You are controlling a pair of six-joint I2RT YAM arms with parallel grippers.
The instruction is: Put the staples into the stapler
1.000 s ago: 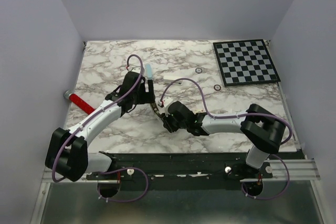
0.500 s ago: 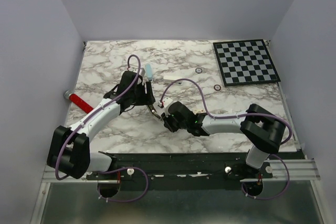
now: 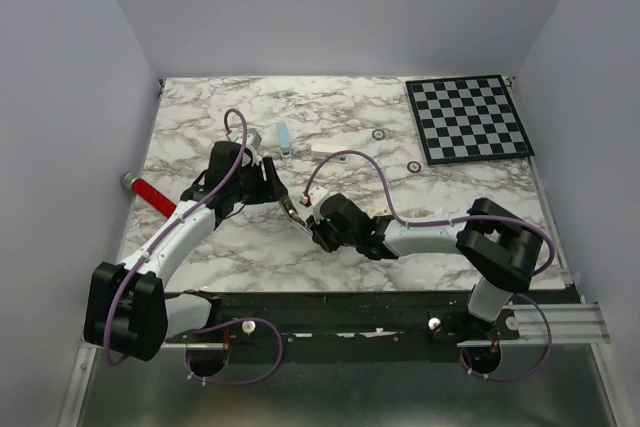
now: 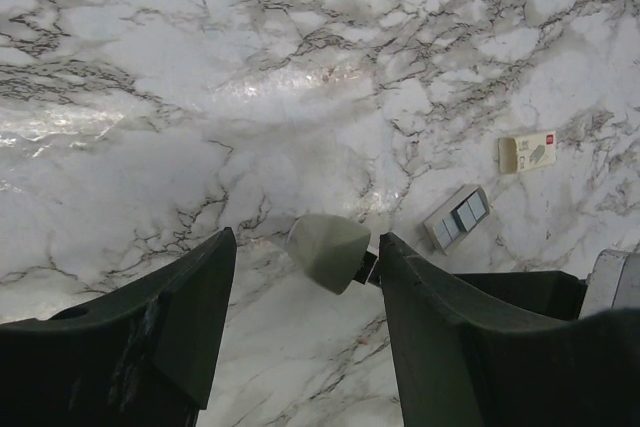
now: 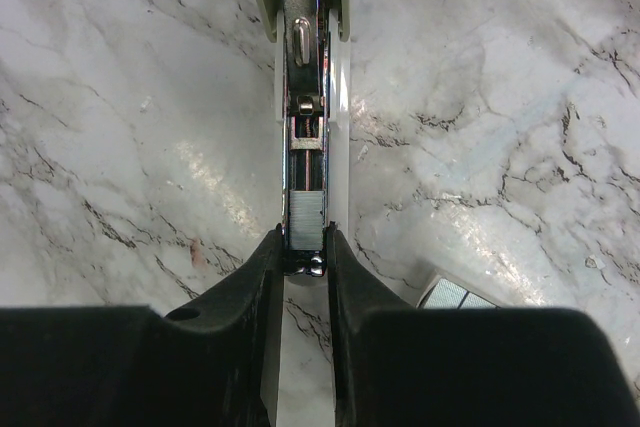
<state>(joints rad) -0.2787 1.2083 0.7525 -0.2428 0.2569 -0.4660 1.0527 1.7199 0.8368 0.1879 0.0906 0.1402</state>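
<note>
From where I stand, the loading is set up but not finished. The stapler (image 5: pixel 304 97) lies opened out on the marble worktop (image 4: pixel 180 87) with its metal channel bared and facing up. The right fingers (image 5: pixel 258 282) are closed on the front end of that channel, pinching it from both sides. A short ribbed grey block (image 5: pixel 305 217) sits in the channel just ahead of the pinch. It is a strip of staples already seated.

The left fingers (image 4: pixel 190 307) stand apart and hold nothing. Between them, touching neither, shows a pale wedge (image 4: pixel 328 252) that I take for one end of the stapler.

Spare staples (image 4: pixel 457 217), in a small open box, lie on the worktop near the stapler, off to one side of the left fingers. A small white box (image 4: pixel 527 152) lies just past them.

By my reckoning the opening and steadying of the stapler is done. What seems left is the last part, for the free arm. The cover has to be closed
</note>
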